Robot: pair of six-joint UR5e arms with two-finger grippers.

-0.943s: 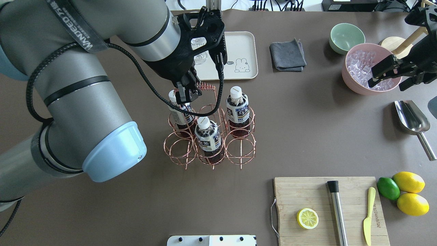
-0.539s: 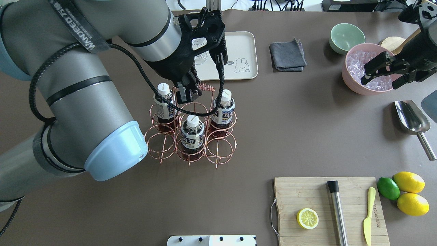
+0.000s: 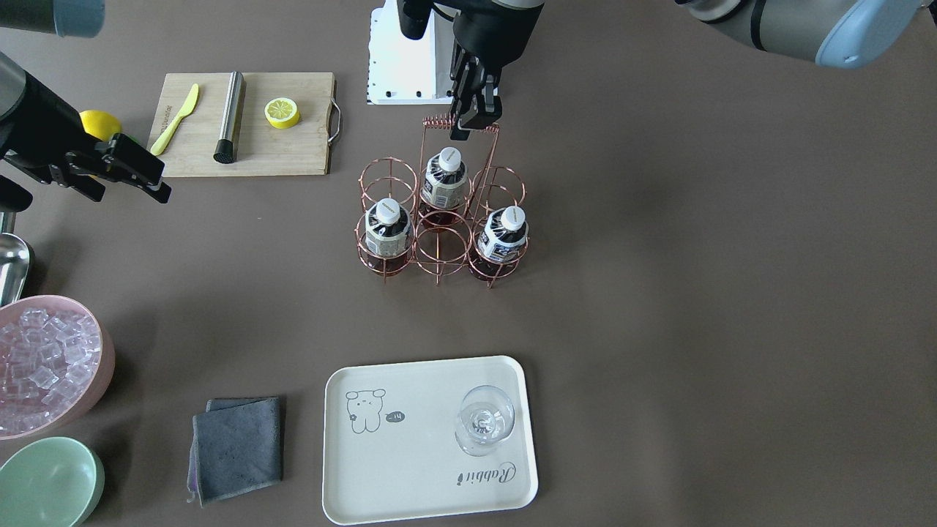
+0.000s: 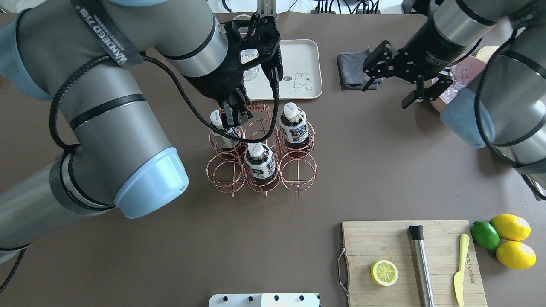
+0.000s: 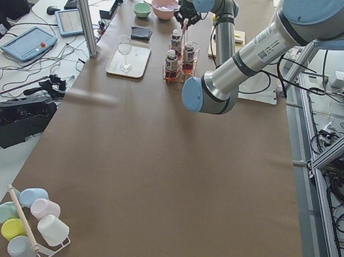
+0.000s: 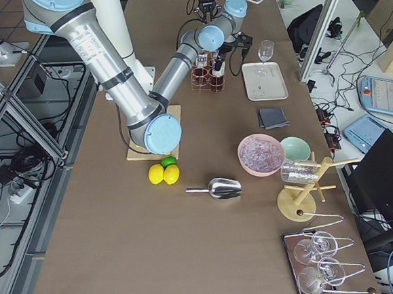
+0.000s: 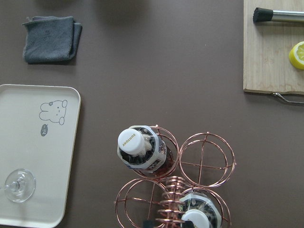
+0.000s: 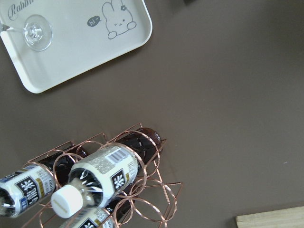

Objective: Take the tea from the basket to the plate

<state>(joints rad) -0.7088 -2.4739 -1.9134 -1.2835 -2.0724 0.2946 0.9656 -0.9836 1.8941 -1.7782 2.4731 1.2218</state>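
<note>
The big change is on the right. The right gripper (image 4: 387, 87) has swung off the pink ice bowl (image 3: 51, 366) and now hangs above the tabletop (image 4: 384, 170) by the grey cloth (image 4: 347, 70). Its jaws are spread wide and empty, and its wrist camera already looks down on the bottles.

The left gripper (image 4: 232, 114) stays clamped on the coiled handle of the basket (image 4: 298, 181), which slid to the left a moment ago and has come back.

All three bottles stand upright in their rings. The tea (image 4: 294, 127) nearest the right arm sits in the far corner ring, on the side toward the plate (image 4: 305, 51). That plate lies just beyond the basket and carries only a wine glass (image 3: 483, 421) — no bottle yet.

We read this as the set-up for the pick: the left arm steadies the carrier while the right one comes in to take a cap or neck from above — the transfer itself has not begun.
</note>
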